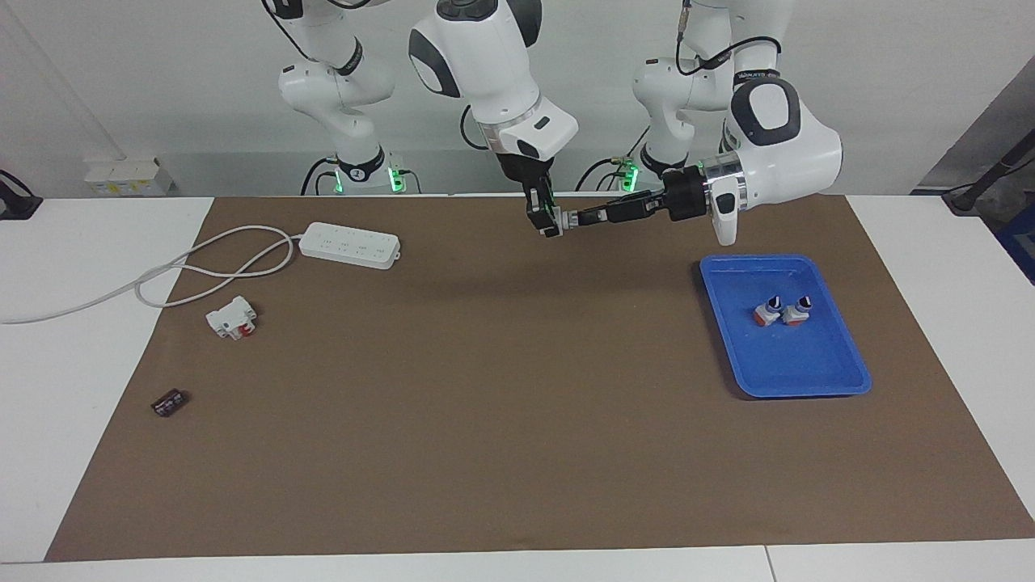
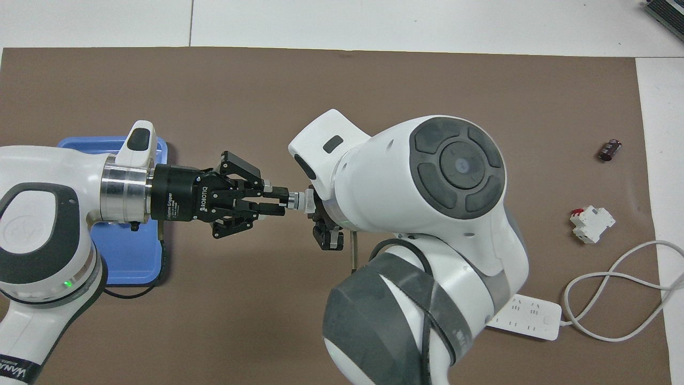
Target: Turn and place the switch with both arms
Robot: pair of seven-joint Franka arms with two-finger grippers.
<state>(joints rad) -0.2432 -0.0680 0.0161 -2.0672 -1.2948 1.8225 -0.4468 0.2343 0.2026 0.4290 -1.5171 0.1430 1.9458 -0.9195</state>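
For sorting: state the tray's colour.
Blue tray; clearest in the facing view.

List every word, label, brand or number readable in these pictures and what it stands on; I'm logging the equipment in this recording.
"ROBOTIQ": white lettering on the black body of the left gripper, overhead view.
A smaller second line beside it on that body: too small to read.
White lettering on the left arm, at the overhead view's bottom corner: cut off, unreadable.
Markings on the power strip: too small to read.
Dark band on the left arm's upper link in the facing view: unreadable.
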